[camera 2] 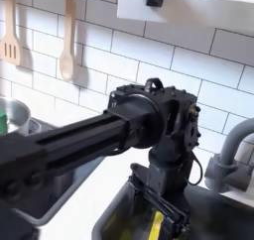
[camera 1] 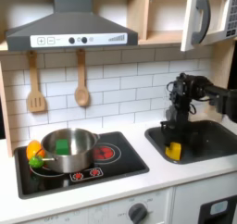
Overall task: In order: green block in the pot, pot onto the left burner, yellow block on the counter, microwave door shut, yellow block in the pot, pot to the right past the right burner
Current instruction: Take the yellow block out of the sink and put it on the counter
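The small bright yellow block (camera 1: 173, 152) lies inside the dark grey rectangular sink (camera 1: 205, 141), and the black gripper (camera 2: 157, 220) is lowered into that sink just above it, apparently for lifting it out. The jaws are apart.

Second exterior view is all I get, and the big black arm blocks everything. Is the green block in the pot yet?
Observer: Yes. In the first exterior view the green block lies inside the pot.
Operator: Where's the pot?
Observer: On the stove's left half in the first exterior view; the red-ringed burner beside it is bare.
Operator: And the microwave door?
Observer: The microwave door looks swung open, up at the first exterior view's right.
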